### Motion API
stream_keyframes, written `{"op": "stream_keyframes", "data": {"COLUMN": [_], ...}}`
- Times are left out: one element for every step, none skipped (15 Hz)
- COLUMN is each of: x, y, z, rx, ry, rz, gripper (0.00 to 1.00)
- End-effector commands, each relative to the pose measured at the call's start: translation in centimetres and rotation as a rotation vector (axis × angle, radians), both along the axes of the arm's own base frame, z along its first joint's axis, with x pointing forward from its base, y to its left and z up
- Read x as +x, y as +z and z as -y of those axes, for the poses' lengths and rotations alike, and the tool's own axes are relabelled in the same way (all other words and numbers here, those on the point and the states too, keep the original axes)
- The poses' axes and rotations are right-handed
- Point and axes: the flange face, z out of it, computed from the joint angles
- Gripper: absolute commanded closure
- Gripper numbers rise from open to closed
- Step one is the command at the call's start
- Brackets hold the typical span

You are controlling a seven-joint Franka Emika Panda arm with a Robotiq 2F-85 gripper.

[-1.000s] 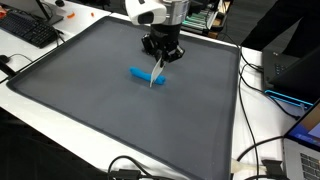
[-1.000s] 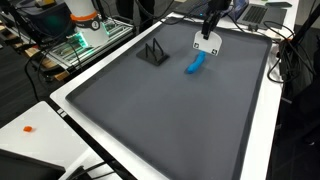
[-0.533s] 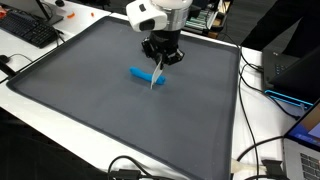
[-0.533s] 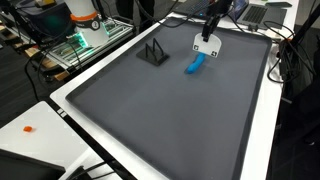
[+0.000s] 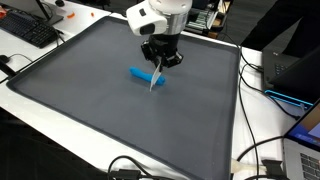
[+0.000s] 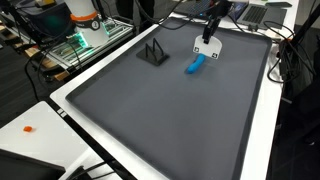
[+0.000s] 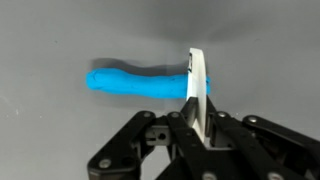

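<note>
My gripper (image 5: 162, 57) is shut on a thin white flat card-like piece (image 7: 196, 85), which hangs below the jaws above a dark grey mat (image 5: 90, 100). The white piece also shows in both exterior views (image 5: 157, 77) (image 6: 207, 45). A blue elongated object (image 7: 135, 83) lies flat on the mat just under the white piece, and shows in both exterior views (image 5: 141, 74) (image 6: 194, 66). The gripper (image 6: 211, 22) is above it; I cannot tell whether the white piece touches it.
A small black triangular stand (image 6: 153, 52) sits on the mat apart from the blue object. A keyboard (image 5: 30, 30) lies beyond the mat's edge. Cables (image 5: 255, 160) and a laptop (image 5: 300, 150) crowd one side. An orange bit (image 6: 29, 129) lies on the white table.
The gripper with the white piece has moved down slightly and shifted a little; the blue object has not moved.
</note>
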Motion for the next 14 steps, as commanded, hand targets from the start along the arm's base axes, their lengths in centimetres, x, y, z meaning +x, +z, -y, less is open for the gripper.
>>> {"op": "stream_keyframes", "data": {"x": [0.1, 0.1, 0.2, 0.2, 0.3, 0.3, 0.3, 0.3, 0.3, 0.3, 0.3, 0.3, 0.2, 0.2], "y": [-1.6, -1.7, -1.9, -2.1, -2.3, -2.5, -2.7, -2.8, -2.9, -3.1, -3.3, -3.4, -3.6, -3.8], "z": [0.1, 0.1, 0.2, 0.2, 0.3, 0.4, 0.6, 0.7, 0.8, 0.9, 1.0, 1.0, 1.2, 1.2], "rx": [-0.023, -0.021, -0.020, -0.016, -0.015, -0.014, -0.013, -0.013, -0.013, -0.013, -0.014, -0.012, -0.011, -0.011], "ry": [0.028, 0.026, 0.026, 0.025, 0.022, 0.021, 0.019, 0.018, 0.019, 0.017, 0.016, 0.015, 0.013, 0.011], "rz": [0.017, 0.021, 0.026, 0.027, 0.030, 0.030, 0.032, 0.032, 0.032, 0.031, 0.031, 0.032, 0.033, 0.032], "gripper": [0.98, 0.98, 0.98, 0.98, 0.98, 0.98, 0.98, 0.98, 0.98, 0.98, 0.98, 0.98, 0.98, 0.98]}}
